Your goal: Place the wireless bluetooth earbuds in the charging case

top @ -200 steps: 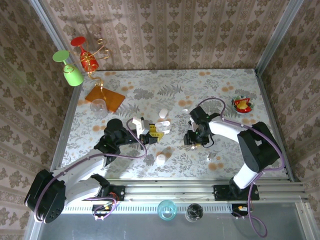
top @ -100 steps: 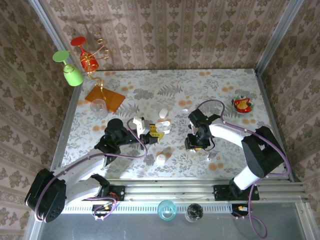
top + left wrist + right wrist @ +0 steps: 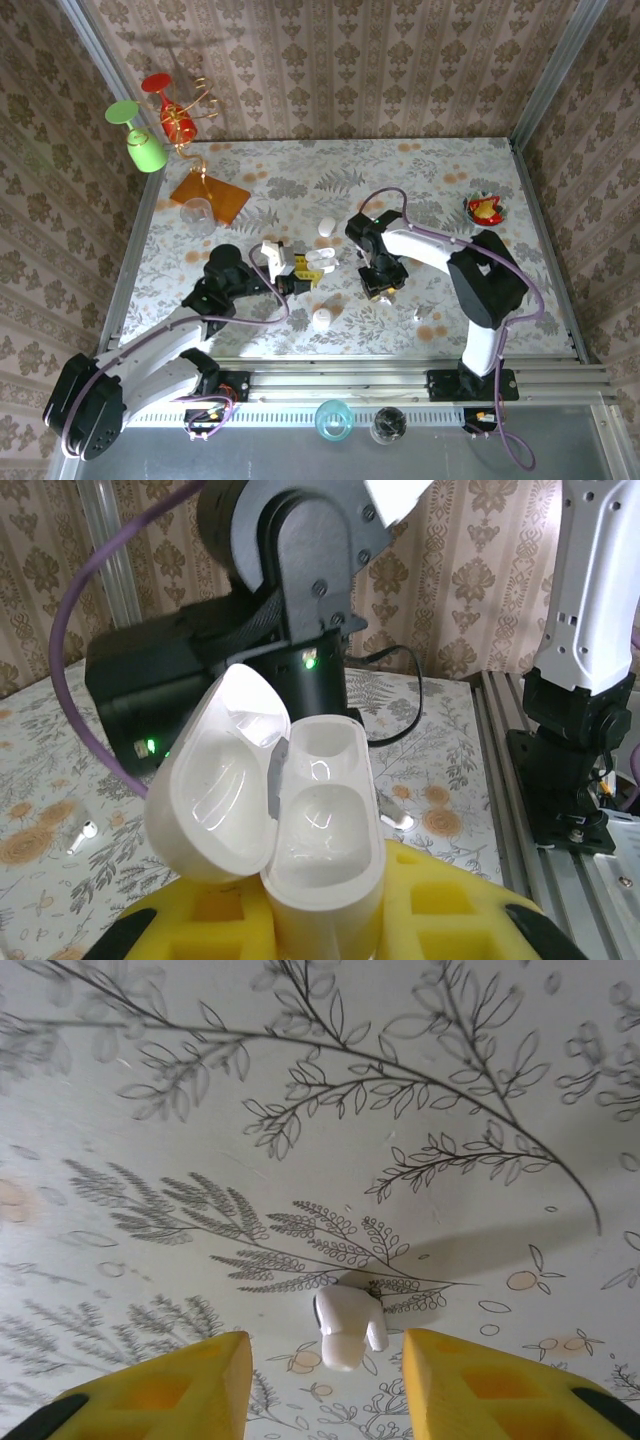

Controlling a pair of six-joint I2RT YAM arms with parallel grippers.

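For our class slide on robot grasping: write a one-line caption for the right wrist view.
Open right gripper aimed at a white earbud lying on the floral table.

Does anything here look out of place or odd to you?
Nothing looks broken. The charging case is open with both sockets empty, while an earbud lies loose on the table instead of inside it.

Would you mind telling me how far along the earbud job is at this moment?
Done: the left gripper holds the charging case, open and empty. In hand: the right gripper, jaws open, straddles a white earbud lying on the table. Left: grasp it and seat it in the case.
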